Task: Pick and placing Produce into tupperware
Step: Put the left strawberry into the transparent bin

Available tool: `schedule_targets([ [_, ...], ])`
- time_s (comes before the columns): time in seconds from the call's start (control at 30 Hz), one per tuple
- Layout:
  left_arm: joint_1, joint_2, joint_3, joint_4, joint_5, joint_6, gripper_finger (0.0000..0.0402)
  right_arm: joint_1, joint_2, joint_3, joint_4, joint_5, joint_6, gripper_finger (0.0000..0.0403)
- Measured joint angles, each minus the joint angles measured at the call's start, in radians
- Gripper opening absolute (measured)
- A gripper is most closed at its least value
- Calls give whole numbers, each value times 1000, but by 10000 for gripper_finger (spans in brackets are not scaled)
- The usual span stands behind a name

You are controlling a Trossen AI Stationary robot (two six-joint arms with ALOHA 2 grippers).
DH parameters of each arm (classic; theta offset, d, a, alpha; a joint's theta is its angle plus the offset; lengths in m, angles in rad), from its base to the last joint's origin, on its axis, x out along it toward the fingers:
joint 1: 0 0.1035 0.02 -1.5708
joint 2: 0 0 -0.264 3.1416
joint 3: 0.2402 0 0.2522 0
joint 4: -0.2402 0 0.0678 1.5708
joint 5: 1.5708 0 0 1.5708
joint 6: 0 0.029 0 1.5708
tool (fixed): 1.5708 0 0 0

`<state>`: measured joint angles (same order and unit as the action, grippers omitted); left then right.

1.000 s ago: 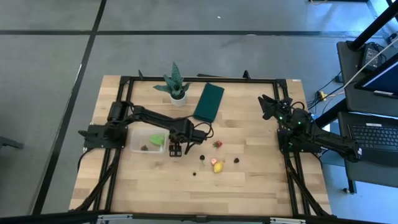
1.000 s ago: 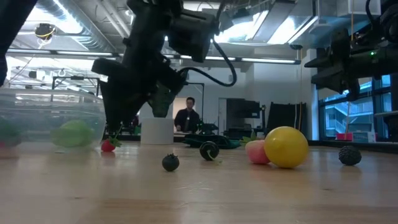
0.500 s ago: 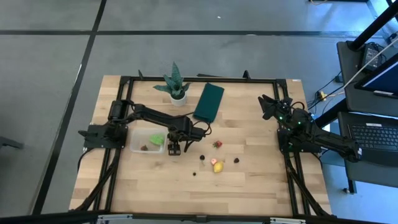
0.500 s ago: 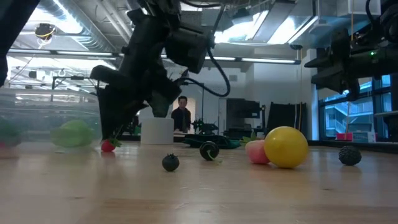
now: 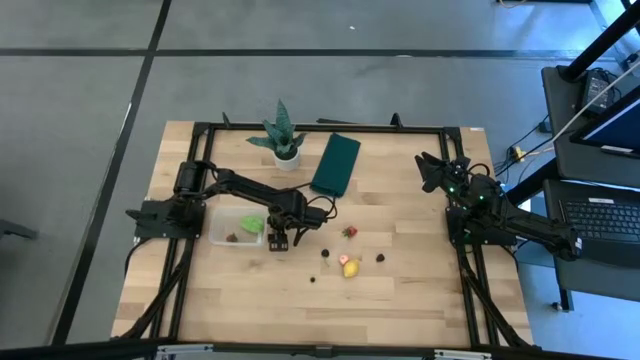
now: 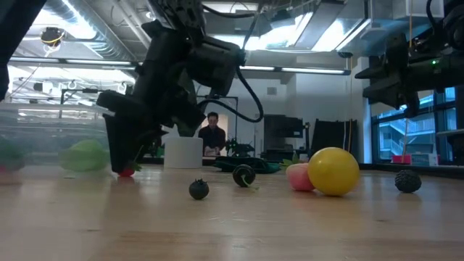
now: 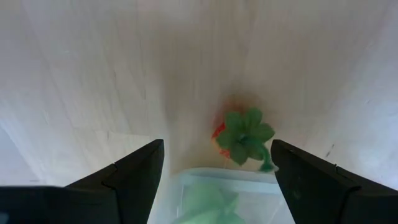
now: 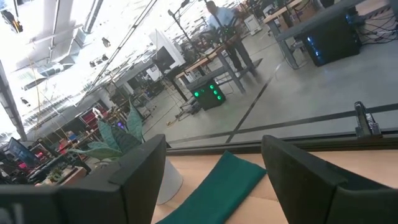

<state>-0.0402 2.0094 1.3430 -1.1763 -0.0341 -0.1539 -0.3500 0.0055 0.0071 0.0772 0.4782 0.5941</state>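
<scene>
High view: your left gripper (image 5: 277, 240) centre-left, just right of tupperware (image 5: 236, 226); right gripper (image 5: 432, 171) parked upper right, fingers apart, empty.
Low view: red berry (image 6: 127, 172) on table at fingertips.
Left wrist view: fingers wide apart, strawberry (image 7: 239, 135) between them, ungrasped. Risk: closing off-centre flicks berry or bumps container rim.

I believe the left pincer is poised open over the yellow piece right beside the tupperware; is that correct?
Not quite: the open left pincer is over a red strawberry with a green leafy cap, not the yellow piece, which lies farther right. The left wrist view shows it lying beside the tupperware.
</scene>
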Motion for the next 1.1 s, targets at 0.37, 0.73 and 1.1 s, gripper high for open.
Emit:
schedule_targets([
  [0.37,0,0,-7,49,0,0,287,0,0,0,0,0,0,267],
  [0.73,0,0,-7,41,1,0,226,0,0,0,0,0,0,267],
  [1.1,0,0,-7,39,3,0,183,0,0,0,0,0,2,267],
])
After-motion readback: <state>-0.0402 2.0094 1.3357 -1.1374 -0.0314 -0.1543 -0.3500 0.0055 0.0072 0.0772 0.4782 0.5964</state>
